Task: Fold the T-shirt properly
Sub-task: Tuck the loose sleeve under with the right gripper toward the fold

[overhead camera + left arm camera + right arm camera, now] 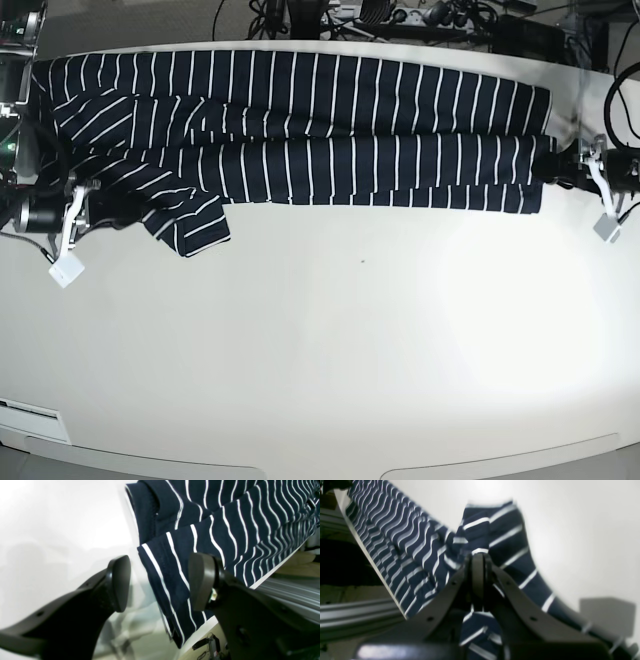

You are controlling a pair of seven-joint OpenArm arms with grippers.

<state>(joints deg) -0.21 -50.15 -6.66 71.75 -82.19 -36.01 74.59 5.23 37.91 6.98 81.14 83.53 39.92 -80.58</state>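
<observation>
Across the worktop (pixel 330 350), the T-shirt (pixel 310 165) risks skewing if the right claw (pixel 481 555), closed on bunched sleeve, pulls while the left claw (pixel 160 582), wide open, grips nothing.

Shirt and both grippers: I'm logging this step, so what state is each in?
T-shirt: gathered into a long striped band, folding unfinished, one end flap sticking out.
Left gripper: fingers open, over the cloth, holding nothing.
Right gripper: fingers shut on the T-shirt.
</observation>
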